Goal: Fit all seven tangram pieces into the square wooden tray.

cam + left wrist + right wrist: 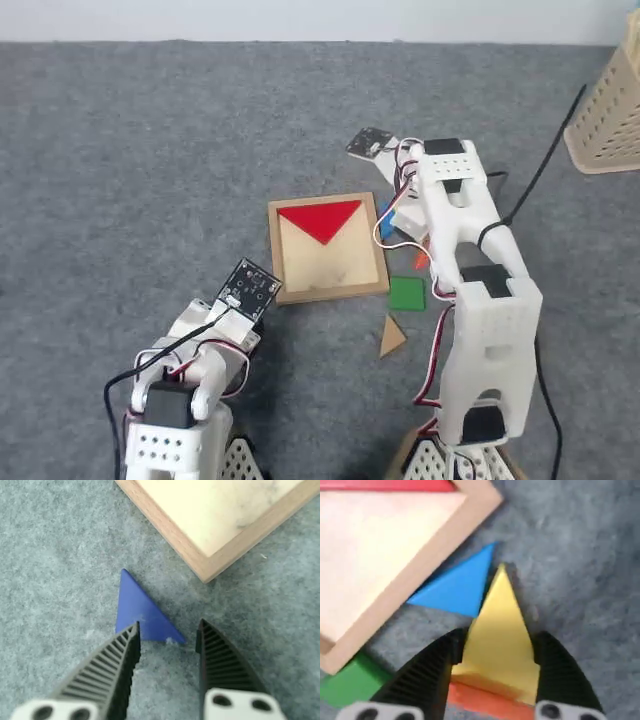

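Standing over the grey table (150,150), I am looking at the square wooden tray (330,292) lying in the middle between the two arms, with one red triangle (320,218) sitting inside it, its long edge running along the far rim. The rest of the tray floor is showing bare wood. The left gripper (168,627) is hanging low just off the tray corner nearest its arm, its fingers (122,655) standing apart - open, holding nothing - and a dark blue triangle (137,610) is lying flat on the table right at the fingertips, close to the tray's corner but not touching it. On the other side, the right gripper (500,634) is reaching down beside the tray's right rim, and its two fingers are standing part open on both sides of a yellow triangle (500,605), not yet gripping it. That yellow piece is overlapping an orange piece (485,702) at its wide end, and its point is lying just beside a light blue triangle (457,585), which is resting against the outside of the tray wall. A green square (406,293) is sitting on the table off the tray's near right corner, and a tan triangle (391,337) is lying a little nearer to the arm bases, apart from the green one. Off at the far right edge, a beige slatted container (610,110) is standing well clear of everything.
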`<state>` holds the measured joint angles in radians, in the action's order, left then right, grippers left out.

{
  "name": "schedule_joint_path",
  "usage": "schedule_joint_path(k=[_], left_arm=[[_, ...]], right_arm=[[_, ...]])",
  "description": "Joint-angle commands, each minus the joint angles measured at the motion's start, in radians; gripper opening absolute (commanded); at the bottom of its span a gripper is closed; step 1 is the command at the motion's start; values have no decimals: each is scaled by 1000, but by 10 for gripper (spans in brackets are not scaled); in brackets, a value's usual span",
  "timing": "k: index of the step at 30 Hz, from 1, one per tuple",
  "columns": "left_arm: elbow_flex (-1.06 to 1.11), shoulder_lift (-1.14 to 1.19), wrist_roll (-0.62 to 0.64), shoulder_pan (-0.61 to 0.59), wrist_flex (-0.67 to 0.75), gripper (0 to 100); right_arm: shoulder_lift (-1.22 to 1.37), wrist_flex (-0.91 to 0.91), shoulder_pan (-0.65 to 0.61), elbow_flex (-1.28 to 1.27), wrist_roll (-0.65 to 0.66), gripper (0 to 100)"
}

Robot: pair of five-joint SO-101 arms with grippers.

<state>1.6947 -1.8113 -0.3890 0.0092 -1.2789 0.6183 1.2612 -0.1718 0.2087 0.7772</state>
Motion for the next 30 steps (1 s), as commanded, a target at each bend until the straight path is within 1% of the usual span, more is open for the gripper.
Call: schedule_joint_path(k=[1,3,8,10,12,15,19,23,26,30], left_arm=[[-10,-12,8,3,-5,176],[-10,-12,8,3,-5,176],[-10,-12,8,3,-5,176],[-10,-12,8,3,-5,176],[-10,-12,8,2,-5,176],[-10,-12,8,2,-5,176],[-10,-12,8,2,-5,176],[-10,-12,8,2,-5,176],[-10,-12,8,2,-5,176],[-10,-12,8,2,-5,176]], right_arm=[[-87,22,7,6,-64,165],[-128,45,15,6,-97,174],[-220,124,33,5,-236,228],[-240,153,41,2,-242,248],[-246,180,45,2,-193,255],[-246,209,47,-38,-61,256],[-282,159,39,-172,61,273],[-346,53,39,-293,87,336],[-360,-2,30,-336,115,346],[-317,-51,5,-336,115,344]])
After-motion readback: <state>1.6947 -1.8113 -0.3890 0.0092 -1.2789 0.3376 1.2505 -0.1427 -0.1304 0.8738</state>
